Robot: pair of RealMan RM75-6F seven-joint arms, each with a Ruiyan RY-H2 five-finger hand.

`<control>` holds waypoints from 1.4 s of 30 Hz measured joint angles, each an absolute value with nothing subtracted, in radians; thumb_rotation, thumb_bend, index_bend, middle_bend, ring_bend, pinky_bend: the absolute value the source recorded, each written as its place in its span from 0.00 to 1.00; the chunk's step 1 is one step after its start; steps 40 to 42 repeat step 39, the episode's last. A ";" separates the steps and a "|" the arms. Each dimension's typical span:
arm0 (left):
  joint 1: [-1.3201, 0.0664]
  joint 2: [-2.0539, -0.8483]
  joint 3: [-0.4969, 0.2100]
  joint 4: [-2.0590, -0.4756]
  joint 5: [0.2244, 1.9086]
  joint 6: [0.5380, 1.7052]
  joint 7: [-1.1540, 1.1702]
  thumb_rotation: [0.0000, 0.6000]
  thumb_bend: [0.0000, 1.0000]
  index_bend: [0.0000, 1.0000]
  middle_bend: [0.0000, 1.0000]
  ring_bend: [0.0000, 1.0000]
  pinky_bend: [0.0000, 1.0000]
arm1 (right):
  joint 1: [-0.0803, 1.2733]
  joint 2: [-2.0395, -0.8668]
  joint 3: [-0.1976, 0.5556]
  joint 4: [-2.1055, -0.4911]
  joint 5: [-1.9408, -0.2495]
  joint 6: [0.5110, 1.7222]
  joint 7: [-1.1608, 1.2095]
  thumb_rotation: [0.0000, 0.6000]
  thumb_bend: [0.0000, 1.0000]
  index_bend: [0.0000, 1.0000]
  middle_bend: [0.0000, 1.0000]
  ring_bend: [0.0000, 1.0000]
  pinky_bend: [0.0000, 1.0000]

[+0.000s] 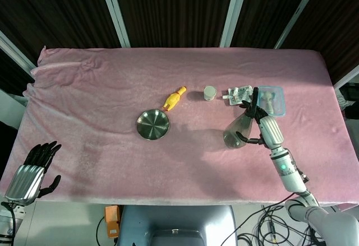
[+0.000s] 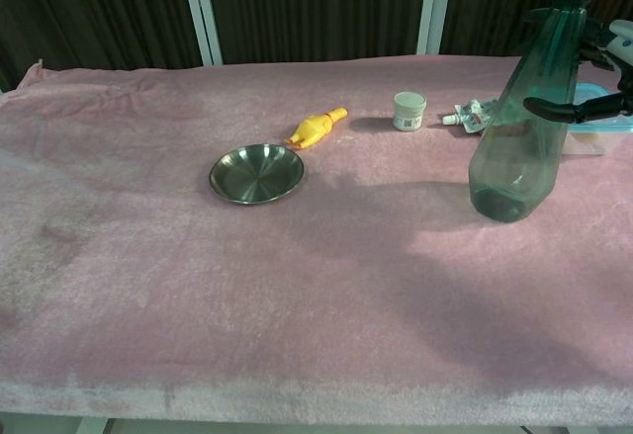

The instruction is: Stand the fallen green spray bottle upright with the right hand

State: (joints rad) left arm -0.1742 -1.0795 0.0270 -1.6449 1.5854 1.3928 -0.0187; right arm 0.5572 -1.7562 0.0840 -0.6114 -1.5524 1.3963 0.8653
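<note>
The green spray bottle stands with its base on the pink cloth at the right side. It is tilted, its black spray head leaning toward the right. My right hand holds its upper part from the right, with dark fingers curled around the narrowing body. My left hand hangs off the table's front left corner, fingers spread and holding nothing; it does not show in the chest view.
A steel bowl lies mid-table with a yellow toy behind it. A white jar, a small packet and a blue-rimmed box sit behind the bottle.
</note>
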 measured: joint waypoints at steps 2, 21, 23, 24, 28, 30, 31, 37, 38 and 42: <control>-0.175 -1.078 0.028 -1.645 1.588 1.392 -0.021 1.00 0.40 0.00 0.03 0.00 0.00 | 0.554 -1.748 0.079 -0.612 -1.557 1.399 0.868 1.00 0.23 0.15 0.28 0.16 0.32; -0.168 -1.075 0.031 -1.641 1.603 1.411 -0.032 1.00 0.39 0.00 0.01 0.00 0.00 | 0.464 -1.577 0.040 -0.816 -1.564 1.430 0.644 1.00 0.15 0.03 0.06 0.00 0.04; -0.165 -1.076 0.031 -1.639 1.606 1.418 -0.032 1.00 0.39 0.00 0.00 0.00 0.00 | 0.437 -1.539 0.031 -0.880 -1.553 1.430 0.534 1.00 0.15 0.02 0.02 0.00 0.00; -0.164 -1.077 0.031 -1.639 1.607 1.419 -0.032 1.00 0.39 0.00 0.00 0.00 0.00 | 0.425 -1.522 0.026 -0.913 -1.548 1.429 0.481 1.00 0.15 0.02 0.02 0.00 0.00; -0.163 -1.079 0.030 -1.637 1.611 1.426 -0.031 1.00 0.39 0.00 0.00 0.00 0.00 | 0.371 -1.439 0.005 -1.064 -1.523 1.429 0.265 1.00 0.15 0.00 0.00 0.00 0.00; -0.160 -1.083 0.030 -1.633 1.621 1.440 -0.026 1.00 0.39 0.00 0.00 0.00 0.00 | 0.334 -1.393 -0.008 -1.150 -1.504 1.441 0.154 1.00 0.15 0.00 0.00 0.00 0.00; -0.158 -1.087 0.030 -1.630 1.627 1.448 -0.022 1.00 0.39 0.00 0.00 0.00 0.00 | 0.316 -1.373 -0.014 -1.194 -1.496 1.450 0.106 1.00 0.15 0.00 0.00 0.00 0.00; -0.147 -1.112 0.033 -1.617 1.646 1.470 0.024 1.00 0.39 0.00 0.00 0.00 0.00 | 0.167 -1.259 -0.049 -1.511 -1.465 1.569 -0.072 1.00 0.15 0.01 0.00 0.00 0.00; -0.146 -1.116 0.031 -1.617 1.642 1.470 0.031 1.00 0.39 0.00 0.00 0.00 0.00 | 0.149 -1.243 -0.054 -1.544 -1.463 1.584 -0.084 1.00 0.15 0.01 0.00 0.00 0.00; -0.145 -1.117 0.031 -1.617 1.639 1.470 0.036 1.00 0.39 0.00 0.00 0.00 0.00 | 0.137 -1.231 -0.058 -1.558 -1.462 1.590 -0.093 1.00 0.15 0.01 0.00 0.00 0.00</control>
